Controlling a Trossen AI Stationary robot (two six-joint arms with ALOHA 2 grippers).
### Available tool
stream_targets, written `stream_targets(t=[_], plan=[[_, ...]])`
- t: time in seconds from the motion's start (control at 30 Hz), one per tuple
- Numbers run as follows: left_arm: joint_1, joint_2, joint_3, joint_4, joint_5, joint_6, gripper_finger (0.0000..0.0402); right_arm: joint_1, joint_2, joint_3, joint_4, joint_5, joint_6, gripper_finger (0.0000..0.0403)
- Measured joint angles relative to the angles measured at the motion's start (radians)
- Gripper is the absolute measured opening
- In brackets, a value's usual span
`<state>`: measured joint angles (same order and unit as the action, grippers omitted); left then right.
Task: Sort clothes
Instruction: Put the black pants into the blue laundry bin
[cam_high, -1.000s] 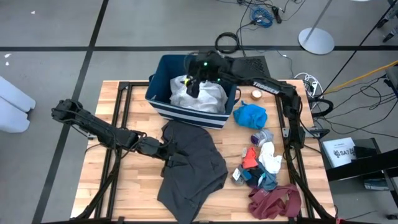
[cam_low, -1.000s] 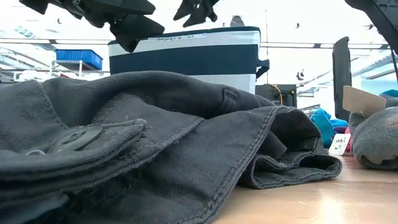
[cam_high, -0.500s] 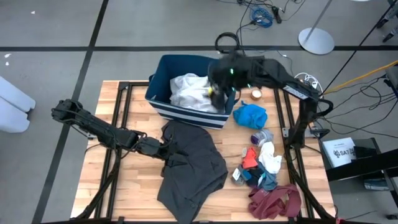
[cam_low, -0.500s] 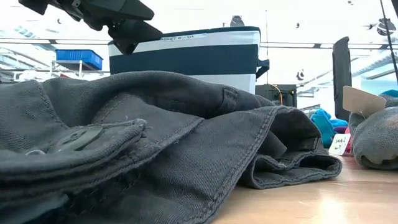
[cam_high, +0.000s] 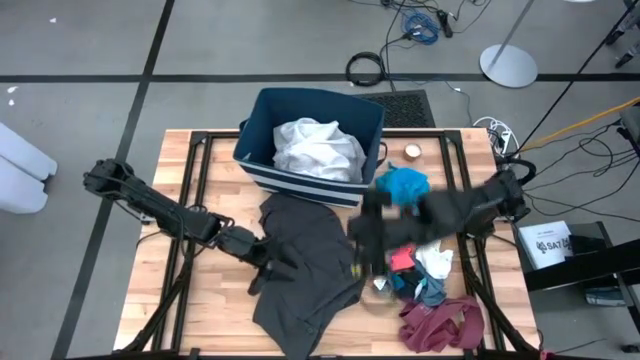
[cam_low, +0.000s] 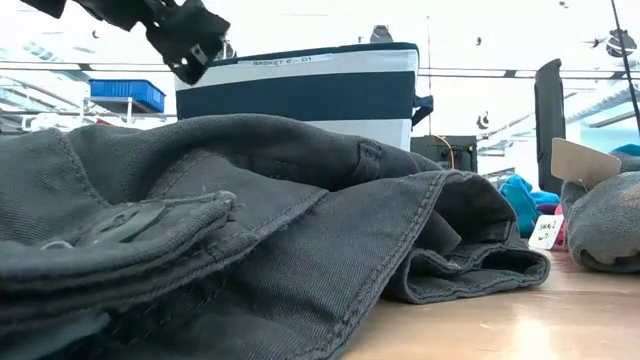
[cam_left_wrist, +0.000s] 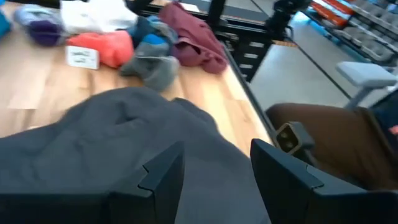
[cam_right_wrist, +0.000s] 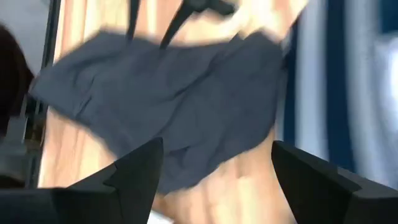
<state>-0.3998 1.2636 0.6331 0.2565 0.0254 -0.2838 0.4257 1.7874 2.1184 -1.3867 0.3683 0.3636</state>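
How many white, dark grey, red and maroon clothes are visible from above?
White: 2, a white garment in the bin and a white piece on the table
Dark grey garment: 1
Red garment: 1
Maroon garment: 1
Total: 5

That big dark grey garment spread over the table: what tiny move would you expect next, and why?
Probably the right tool lowers onto the dark grey garment's near edge and closes. Its fingers stand open and empty above that edge, while the open left tool hovers at the opposite side. A white garment already lies in the bin, so this looks like the next piece.
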Motion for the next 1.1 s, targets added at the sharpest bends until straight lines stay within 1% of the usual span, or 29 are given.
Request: stream_targets(t=[0.07,0.17,0.3,0.43,0.57,0.73,0.87,0.97,1.03,1.1], plan=[[-0.018,0.000,0.000,0.014,-0.001,0.000,0.0191,0.062,0.001,-0.095,0.029,0.016,0.071,0.0286],[-0.040,0.000,0.000,0.045,-0.003,0.000,0.0191,0.132,0.001,-0.252,0.126,0.052,0.159,0.0286],[-0.074,0.000,0.000,0.106,-0.005,0.001,0.0191,0.195,0.002,-0.441,0.331,0.050,0.221,0.0286],[-0.117,0.000,0.000,0.138,-0.010,0.000,0.0191,0.235,0.002,-0.568,0.527,0.048,0.241,0.0286],[-0.175,0.005,0.000,0.137,-0.063,-0.033,0.0191,0.256,0.002,-0.636,0.648,0.051,0.259,0.0286],[-0.231,0.034,0.000,0.156,-0.111,-0.077,0.0191,0.267,0.004,-0.681,0.691,0.058,0.281,0.0286],[-0.267,0.113,0.001,0.220,-0.112,-0.079,0.0191,0.268,0.023,-0.725,0.712,0.050,0.304,0.0286],[-0.279,0.194,0.015,0.244,-0.096,-0.127,0.0191,0.261,0.048,-0.735,0.716,0.025,0.304,0.0286],[-0.279,0.235,0.041,0.217,-0.053,-0.150,0.0191,0.261,0.057,-0.735,0.724,0.005,0.285,0.0286],[-0.281,0.264,0.069,0.157,-0.043,-0.157,0.0191,0.261,0.061,-0.735,0.738,0.000,0.274,0.0286]])
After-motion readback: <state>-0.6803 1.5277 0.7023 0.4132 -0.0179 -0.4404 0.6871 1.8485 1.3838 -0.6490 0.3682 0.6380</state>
